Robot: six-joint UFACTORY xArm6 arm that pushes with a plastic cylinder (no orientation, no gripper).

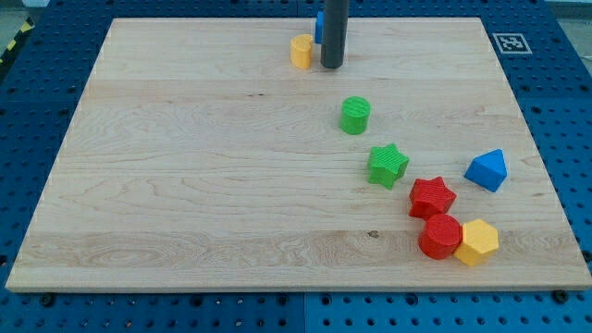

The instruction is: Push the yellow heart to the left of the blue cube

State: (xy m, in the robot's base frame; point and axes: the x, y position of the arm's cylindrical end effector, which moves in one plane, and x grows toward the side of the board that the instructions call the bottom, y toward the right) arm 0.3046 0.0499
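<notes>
The yellow heart (pixel 301 51) sits near the view's top edge of the wooden board (pixel 185 185). My rod comes down from the top and its tip (pixel 332 66) rests just right of the heart, almost touching it. The blue cube (pixel 318 28) is mostly hidden behind the rod, with only a sliver showing at the rod's left, above and right of the heart.
A green cylinder (pixel 355 116) and a green star (pixel 388 166) lie at centre right. A blue triangular block (pixel 487 170), a red star (pixel 432 196), a red cylinder (pixel 440 236) and a yellow hexagon (pixel 476 242) cluster at the lower right.
</notes>
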